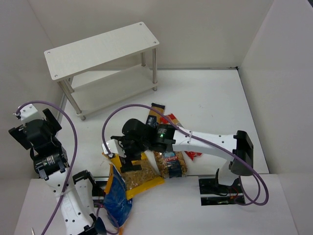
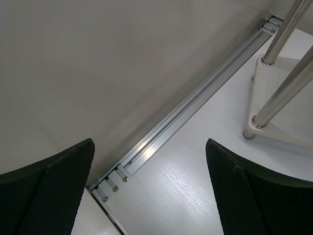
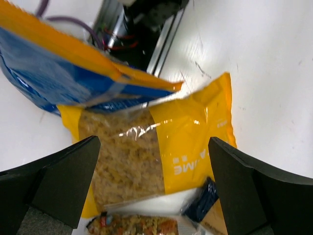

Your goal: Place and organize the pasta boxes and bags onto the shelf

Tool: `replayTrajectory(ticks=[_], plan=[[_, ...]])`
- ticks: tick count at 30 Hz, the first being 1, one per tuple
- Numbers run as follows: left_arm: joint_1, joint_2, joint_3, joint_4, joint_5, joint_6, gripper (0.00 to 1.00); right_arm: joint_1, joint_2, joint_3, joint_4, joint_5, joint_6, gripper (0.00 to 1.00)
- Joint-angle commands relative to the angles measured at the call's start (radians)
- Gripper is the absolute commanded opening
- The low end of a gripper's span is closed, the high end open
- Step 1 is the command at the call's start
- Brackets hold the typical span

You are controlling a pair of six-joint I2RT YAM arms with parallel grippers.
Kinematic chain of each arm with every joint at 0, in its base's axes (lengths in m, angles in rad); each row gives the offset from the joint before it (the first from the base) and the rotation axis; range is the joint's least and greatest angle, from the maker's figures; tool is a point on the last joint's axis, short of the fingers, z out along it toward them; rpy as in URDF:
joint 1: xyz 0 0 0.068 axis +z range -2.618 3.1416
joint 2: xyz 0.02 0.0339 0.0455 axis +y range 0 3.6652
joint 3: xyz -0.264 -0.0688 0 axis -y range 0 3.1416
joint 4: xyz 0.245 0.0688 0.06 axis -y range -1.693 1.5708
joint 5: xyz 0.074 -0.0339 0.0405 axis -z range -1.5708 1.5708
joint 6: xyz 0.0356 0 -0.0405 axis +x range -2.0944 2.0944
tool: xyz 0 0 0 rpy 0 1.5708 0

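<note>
shelf (image 1: pixel 102 46) far-left, tiers bare | yellow bag (image 3: pixel 195 132) flat front-ctr, blue bag (image 3: pixel 49 73) lapping its end | right gripper (image 3: pixel 154 164) wide above yellow bag, prob lining up grab | left gripper (image 2: pixel 151 188) wide, empty, parked nr shelf legs, out of way

The left arm (image 1: pixel 51 166) stands folded near its base, left gripper (image 2: pixel 151 166) spread wide. The right arm (image 1: pixel 210 142) stretches leftward, right gripper (image 3: pixel 154 169) spread wide, pointing downward.
</note>
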Motion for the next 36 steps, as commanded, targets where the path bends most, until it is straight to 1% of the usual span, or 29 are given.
replayTrajectory(ticks=[1,3,6,7,8,11,12,21,27,31,36], plan=[[0.023,-0.005,-0.003,0.042,0.003,-0.028,1.00,-0.001,0.011,0.099,0.029,-0.123,0.046,1.00],[0.032,-0.005,-0.003,0.051,0.003,-0.028,1.00,-0.001,0.011,0.132,-0.001,-0.163,0.055,1.00],[0.041,-0.005,-0.003,0.051,0.012,-0.028,1.00,-0.001,0.002,0.167,-0.039,-0.271,0.055,1.00],[0.041,-0.005,-0.003,0.051,0.013,-0.028,1.00,-0.001,0.001,0.167,-0.040,-0.307,0.046,1.00],[0.041,-0.005,-0.003,0.051,0.013,-0.028,1.00,0.008,0.001,0.167,-0.049,-0.375,0.046,1.00],[0.050,-0.005,-0.003,0.051,0.022,-0.028,1.00,0.008,0.011,0.158,-0.049,-0.488,0.036,1.00],[0.050,-0.005,-0.013,0.051,0.022,-0.028,1.00,0.008,0.026,0.158,-0.049,-0.503,0.036,1.00],[0.059,-0.024,-0.013,0.051,0.051,-0.019,1.00,0.038,0.124,0.167,-0.049,-0.586,0.027,1.00],[0.059,-0.035,-0.013,0.051,0.062,-0.019,1.00,0.038,0.181,0.187,-0.038,-0.586,0.047,1.00],[0.059,-0.035,-0.013,0.051,0.071,-0.019,1.00,0.038,0.227,0.245,-0.038,-0.574,0.081,1.00],[0.059,-0.044,-0.013,0.051,0.071,-0.019,1.00,0.048,0.279,0.299,-0.050,-0.621,0.099,1.00]])
